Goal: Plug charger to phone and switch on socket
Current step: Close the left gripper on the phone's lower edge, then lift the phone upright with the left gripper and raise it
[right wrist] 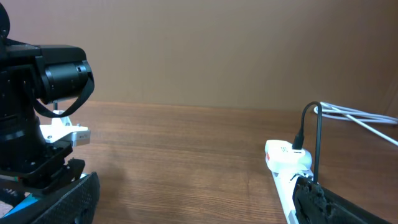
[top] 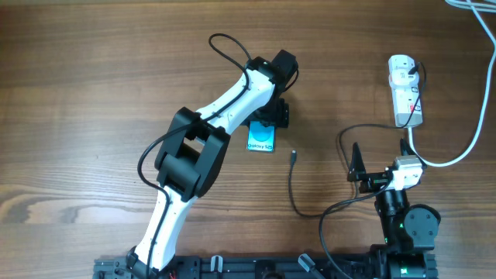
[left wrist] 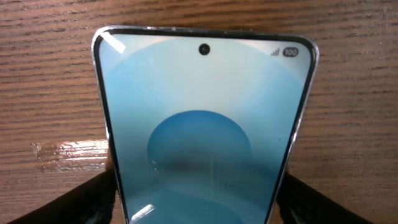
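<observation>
The phone (top: pixel 261 138) lies flat on the wooden table with its cyan-blue screen up, and it fills the left wrist view (left wrist: pixel 202 124). My left gripper (top: pixel 267 116) (left wrist: pixel 199 208) straddles it, its dark fingers (left wrist: pixel 68 205) just outside both long edges. The charger (top: pixel 294 155) is a thin black cable; its plug tip lies loose on the table just right of the phone. The white socket (top: pixel 404 91) (right wrist: pixel 288 155) sits at the far right with a black plug in it. My right gripper (top: pixel 380 159) (right wrist: pixel 205 211) stands open just below the socket, holding nothing.
A thick white cable (top: pixel 465 147) loops from the socket towards the table's right edge. The left arm (top: pixel 201 147) stretches diagonally across the middle and shows at the left of the right wrist view (right wrist: pixel 37 112). Bare wood lies between phone and socket.
</observation>
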You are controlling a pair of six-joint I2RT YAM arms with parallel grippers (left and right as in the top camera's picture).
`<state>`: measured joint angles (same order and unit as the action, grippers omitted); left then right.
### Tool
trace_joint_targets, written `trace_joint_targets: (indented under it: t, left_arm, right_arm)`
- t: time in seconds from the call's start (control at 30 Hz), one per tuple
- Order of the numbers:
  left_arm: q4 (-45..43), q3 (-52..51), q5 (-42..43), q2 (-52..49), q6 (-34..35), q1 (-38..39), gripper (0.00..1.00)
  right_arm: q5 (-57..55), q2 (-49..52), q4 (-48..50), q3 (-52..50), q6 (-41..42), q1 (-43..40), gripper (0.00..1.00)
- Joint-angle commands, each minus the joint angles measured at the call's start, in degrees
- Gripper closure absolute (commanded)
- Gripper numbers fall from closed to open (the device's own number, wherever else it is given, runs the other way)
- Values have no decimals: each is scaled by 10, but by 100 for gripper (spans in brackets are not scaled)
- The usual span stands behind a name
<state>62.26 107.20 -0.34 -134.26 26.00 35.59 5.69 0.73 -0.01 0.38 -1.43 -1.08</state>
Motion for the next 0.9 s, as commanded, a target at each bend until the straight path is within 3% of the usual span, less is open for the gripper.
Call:
trace_joint_targets:
  t: [0.0, 0.37, 0.6, 0.73, 0.87]
  left_arm:
    - [0, -4, -2, -24, -3, 3, 23]
    - [5, 3, -2, -13, -2, 1, 29]
    - [62, 45, 22, 40, 0, -7, 33]
    - [83, 47, 123, 93, 0, -28, 32]
    - [89, 47, 322, 144, 0, -71, 32]
  right_arm:
    - [-8, -5, 2, -1, -5, -3, 0]
    - [-8, -5, 2, -1, -5, -3, 0]
    - [-8, -5, 2, -1, -5, -3, 0]
    - [-8, -5, 2, -1, -5, -3, 0]
    - [-8, -5, 2, -1, -5, -3, 0]
